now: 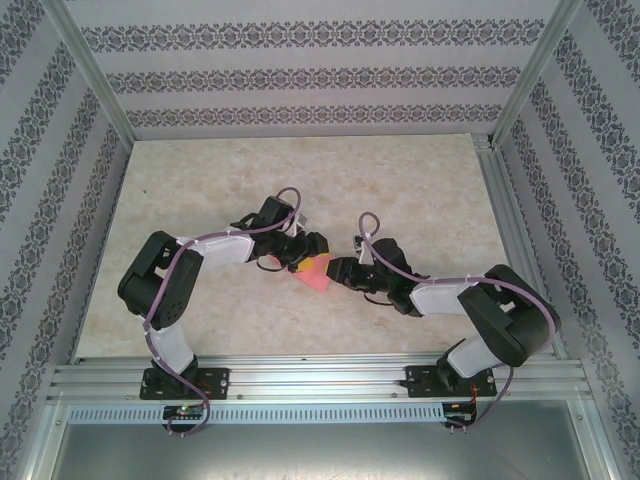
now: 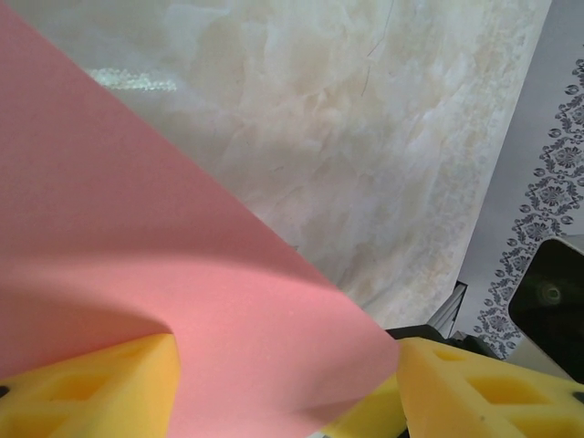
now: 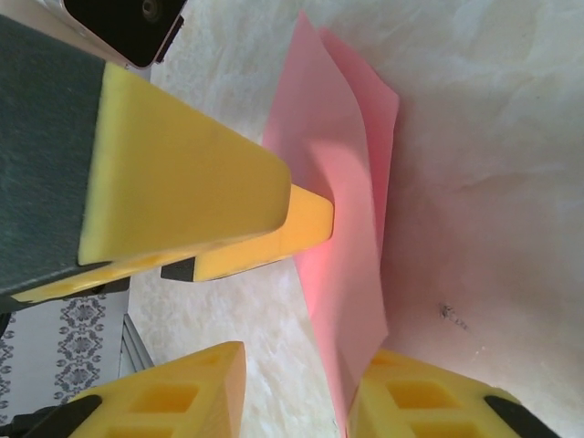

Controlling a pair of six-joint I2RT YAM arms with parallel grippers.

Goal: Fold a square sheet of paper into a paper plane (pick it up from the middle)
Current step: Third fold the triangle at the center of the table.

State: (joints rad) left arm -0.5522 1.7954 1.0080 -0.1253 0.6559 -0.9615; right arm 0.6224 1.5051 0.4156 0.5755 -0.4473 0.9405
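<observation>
From above, the square sheet of paper (image 1: 314, 273) sits over the table (image 1: 200, 190), touching the left gripper (image 1: 303, 262). The right gripper (image 1: 336, 272) is on the sheet's far side from the left gripper.

In the left wrist view, the left gripper's yellow fingers (image 2: 91, 388) stand apart. The pink sheet runs up between them, draped against one finger and not pinched.

In the right wrist view, one left finger tip (image 3: 310, 219) presses into the sheet, which stands on edge and looks doubled, with two layers showing at its top. The right gripper's own fingers (image 3: 173, 397) are apart, with the sheet's lower edge against one of them.

This looks like an early fold being set. Next, the right jaws need to close squarely on both layers while the left gripper braces the sheet, so the edges stay aligned.
</observation>
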